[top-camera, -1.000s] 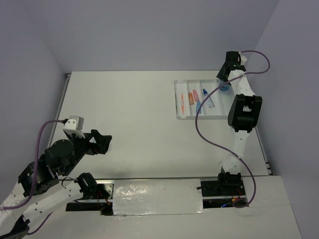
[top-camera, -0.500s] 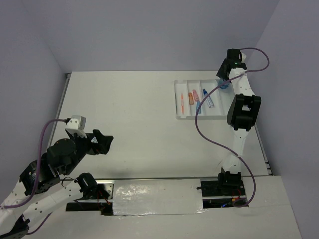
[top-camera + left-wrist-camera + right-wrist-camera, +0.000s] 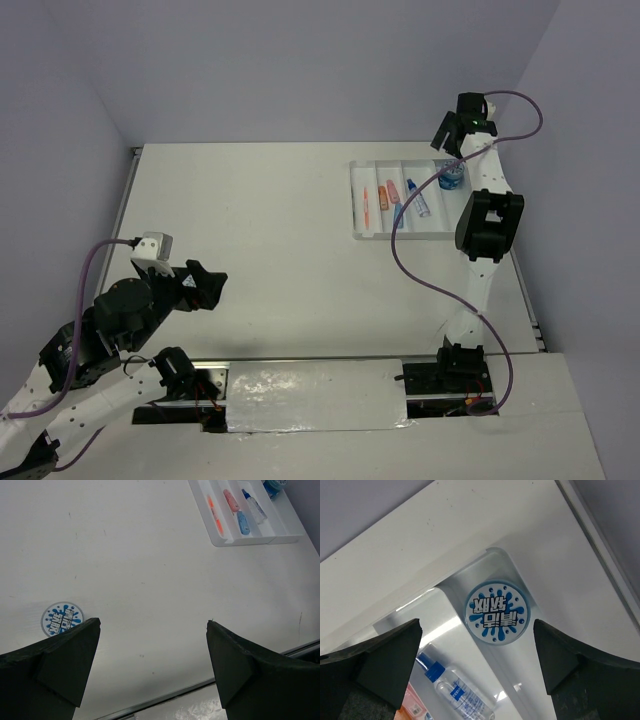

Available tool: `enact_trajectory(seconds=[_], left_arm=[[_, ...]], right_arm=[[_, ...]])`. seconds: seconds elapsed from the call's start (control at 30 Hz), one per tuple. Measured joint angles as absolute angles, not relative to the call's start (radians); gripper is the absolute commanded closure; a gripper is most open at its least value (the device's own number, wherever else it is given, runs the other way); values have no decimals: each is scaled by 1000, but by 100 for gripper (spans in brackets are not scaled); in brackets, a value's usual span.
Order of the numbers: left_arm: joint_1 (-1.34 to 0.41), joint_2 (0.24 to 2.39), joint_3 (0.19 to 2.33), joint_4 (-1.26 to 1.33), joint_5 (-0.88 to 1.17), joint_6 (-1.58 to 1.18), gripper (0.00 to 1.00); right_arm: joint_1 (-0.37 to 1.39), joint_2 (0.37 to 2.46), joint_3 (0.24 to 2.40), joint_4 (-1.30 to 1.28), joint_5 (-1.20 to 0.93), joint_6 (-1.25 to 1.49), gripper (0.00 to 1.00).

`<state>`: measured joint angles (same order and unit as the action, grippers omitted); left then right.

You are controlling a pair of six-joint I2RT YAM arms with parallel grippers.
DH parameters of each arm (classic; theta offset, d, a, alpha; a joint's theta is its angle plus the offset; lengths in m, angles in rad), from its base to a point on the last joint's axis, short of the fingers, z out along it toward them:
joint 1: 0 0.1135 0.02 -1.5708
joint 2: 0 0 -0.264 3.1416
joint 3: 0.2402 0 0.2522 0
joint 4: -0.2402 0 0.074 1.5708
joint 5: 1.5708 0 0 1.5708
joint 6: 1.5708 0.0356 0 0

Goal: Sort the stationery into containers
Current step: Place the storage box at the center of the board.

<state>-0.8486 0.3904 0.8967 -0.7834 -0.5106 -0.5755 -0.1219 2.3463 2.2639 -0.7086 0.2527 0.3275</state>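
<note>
The right gripper (image 3: 476, 630), jaws wide apart and empty, hangs over a round blue tub with splash-printed white top (image 3: 496, 612) lying mid-frame in a corner of the white plastic divided tray (image 3: 282, 527), while the left gripper (image 3: 154, 625), likewise spread, overlooks a matching tub (image 3: 62, 619) at lower left on the white table (image 3: 150, 555).

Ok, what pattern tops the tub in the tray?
The tub has a white top with blue splashes and lettering; right wrist view.

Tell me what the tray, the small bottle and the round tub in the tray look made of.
Tray: white moulded plastic, semi-glossy; rounded corners and bright highlights on its ridges.
Bottle: probably clear plastic, glass not excluded; see-through body, opaque blue cap.
Tub: likely slime; printed matte top, blue side; the material underneath cannot be told.
</note>
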Motion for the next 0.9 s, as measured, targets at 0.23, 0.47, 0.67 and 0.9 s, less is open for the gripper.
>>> enact_trajectory(seconds=[0.23, 0.47, 0.67, 0.9], left_arm=[[-827, 413, 913, -856, -661, -673, 1], [-574, 496, 977, -1028, -850, -869, 1], [-250, 443, 978, -1069, -890, -920, 1], [-121, 310, 978, -1080, -915, -941, 1]], right_arm=[[41, 2045, 1880, -623, 246, 321, 0], [709, 1644, 1507, -344, 150, 266, 0], [980, 1726, 1458, -128, 76, 179, 0], [1083, 2037, 1576, -49, 12, 94, 0]])
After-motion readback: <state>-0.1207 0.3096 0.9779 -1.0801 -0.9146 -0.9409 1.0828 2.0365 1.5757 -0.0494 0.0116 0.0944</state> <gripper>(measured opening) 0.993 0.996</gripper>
